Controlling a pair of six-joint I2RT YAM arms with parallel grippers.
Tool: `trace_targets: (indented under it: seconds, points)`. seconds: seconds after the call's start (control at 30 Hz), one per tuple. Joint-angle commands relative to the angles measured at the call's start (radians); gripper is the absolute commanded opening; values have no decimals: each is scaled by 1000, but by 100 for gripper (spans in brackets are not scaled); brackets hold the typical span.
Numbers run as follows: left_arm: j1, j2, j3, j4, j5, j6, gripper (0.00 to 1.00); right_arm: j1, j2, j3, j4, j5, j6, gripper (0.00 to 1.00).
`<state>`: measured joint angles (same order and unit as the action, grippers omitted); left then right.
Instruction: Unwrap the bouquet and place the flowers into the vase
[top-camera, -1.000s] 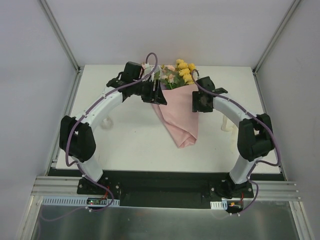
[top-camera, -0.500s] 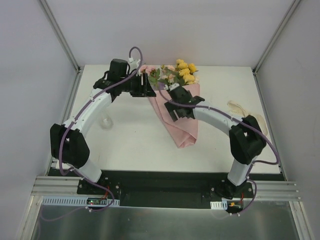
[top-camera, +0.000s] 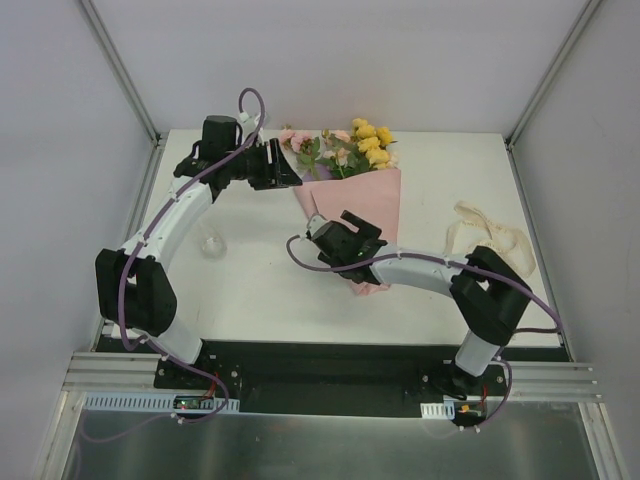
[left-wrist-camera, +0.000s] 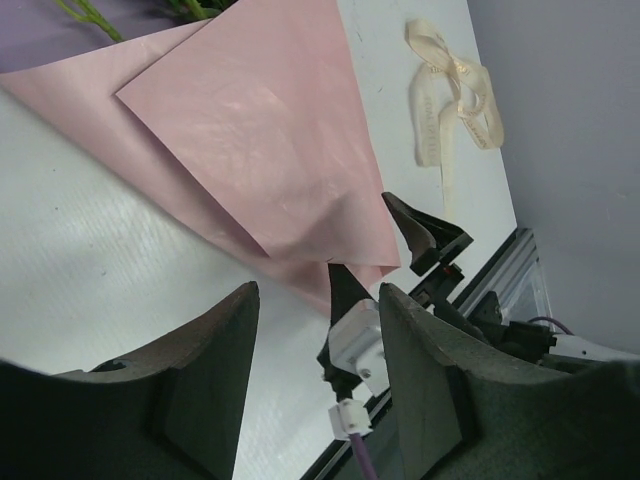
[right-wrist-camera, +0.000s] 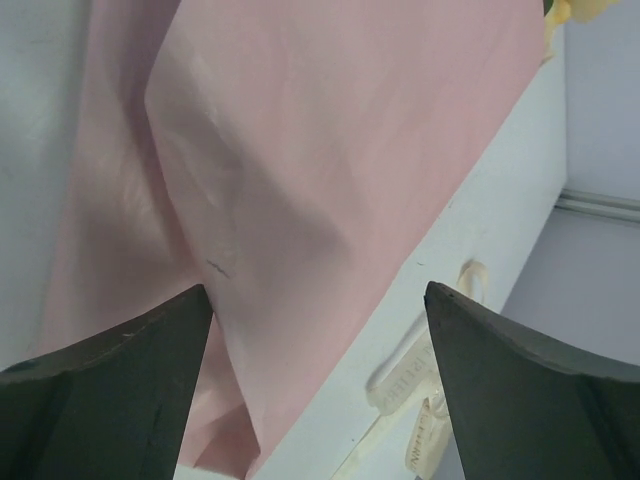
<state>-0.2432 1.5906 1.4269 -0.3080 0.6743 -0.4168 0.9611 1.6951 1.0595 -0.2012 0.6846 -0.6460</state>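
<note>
— Fingers first, please: how do the right fingers stand?

— They are spread wide and hold nothing. They hang over the narrow lower end of the cone-shaped bouquet of pink, yellow and cream flowers in pink paper. In the right wrist view, the smooth pink wrapping paper, the white counter and part of the cream ribbon fill the gap between them. Whether they touch it, one cannot tell.

— And the left fingers?

— They are about half apart, with nothing between them. Through the gap one sees the white counter and, farther off, the other arm's fingers at the tip of the paper. Seen from above, they are just beside the top left edge of the bouquet, near the pink blooms.

— Where does the bouquet lie?

— It lies flat at the middle of the counter, towards the far side. The green-leaved flower heads point to the far wall, and the pointed end points to the arms. The paper is wrapped around the stems. At its open top, the left wrist view shows a purple inner side.

— And the other things?

— The small clear glass vase stands on the left side of the counter, well apart from the bouquet. The cream ribbon lies in loose loops on the right side, well apart from the paper.
</note>
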Motion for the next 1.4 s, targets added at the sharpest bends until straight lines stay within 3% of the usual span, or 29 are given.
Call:
trace_targets:
  seconds: [0.0,0.07,0.17,0.27,0.57,0.9,1.1,1.2,1.37]
  points:
    - [-5,-1,-10,43,47,-14,50,5,63,62,120,182,-52,89]
    - [-7,2,-13,43,44,-10,51,4,60,63,154,207,-38,85]
    - [-8,15,-16,44,47,-7,51,-15,-1,45,164,230,86,76]
    - [-14,32,-13,44,63,-14,50,-39,-78,-19,157,262,241,73]
    - [-33,35,-10,50,88,-22,50,-191,-337,-111,-161,247,630,86]
    - [-44,51,-11,52,91,-22,50,-384,-725,-242,-389,49,770,96]
    - [-61,45,-13,50,77,-10,50,-389,-804,-86,-503,73,668,100]
    - [-62,49,-13,50,85,-11,50,-413,-729,9,-483,-78,580,100]
    - [-64,49,-14,52,73,4,50,-548,-484,42,-383,-754,675,96]
